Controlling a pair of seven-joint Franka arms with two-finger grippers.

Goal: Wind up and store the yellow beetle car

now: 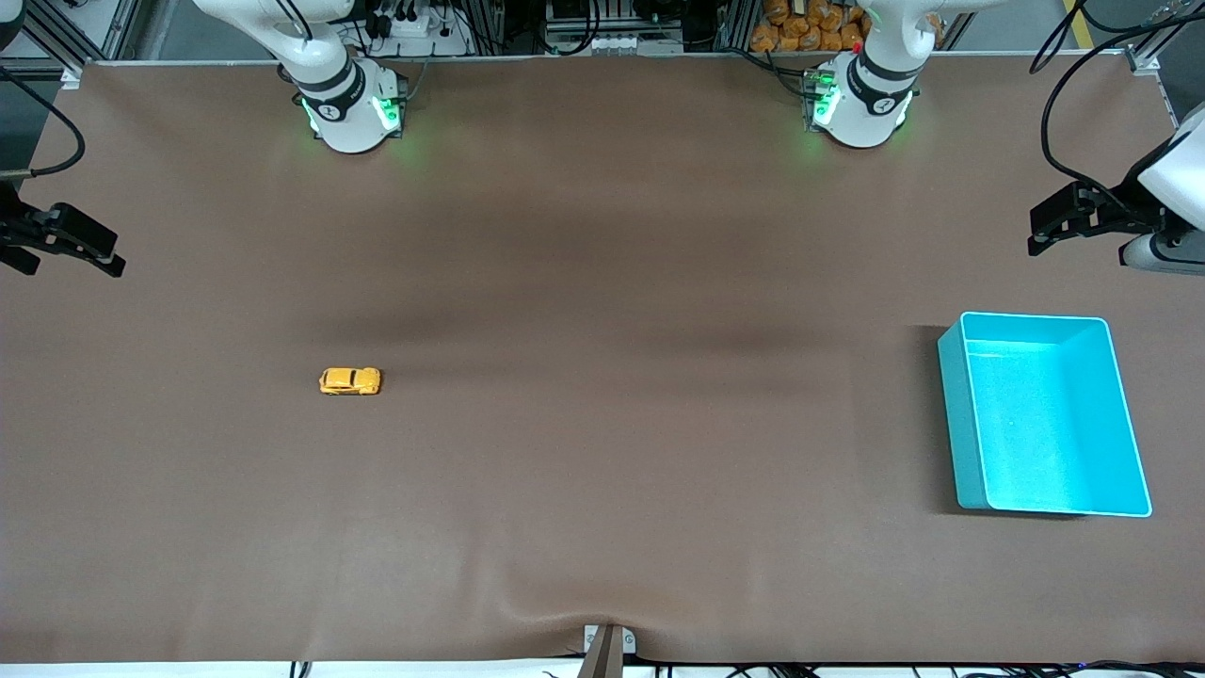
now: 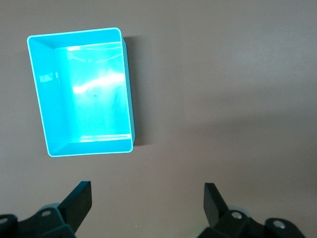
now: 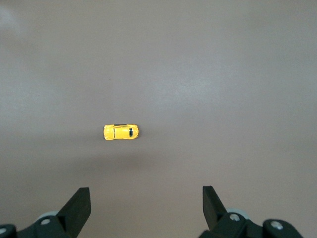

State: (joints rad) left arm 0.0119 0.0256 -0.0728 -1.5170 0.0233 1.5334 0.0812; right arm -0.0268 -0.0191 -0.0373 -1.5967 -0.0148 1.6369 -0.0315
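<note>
A blue-green bin (image 2: pixel 81 91) sits on the brown table (image 2: pixel 223 99). The bin has four walls and a flat floor, and it is open on top. Light shines off its floor. Nothing is in it. It casts a dark shadow along one wall. The left gripper (image 2: pixel 147 206) hangs over the bare table beside the bin. Its two black fingers (image 2: pixel 79 201) are spread wide apart, with nothing between them.

Brown table (image 1: pixel 602 471): yellow beetle car (image 1: pixel 350 380), turquoise bin (image 1: pixel 953 395).
</note>
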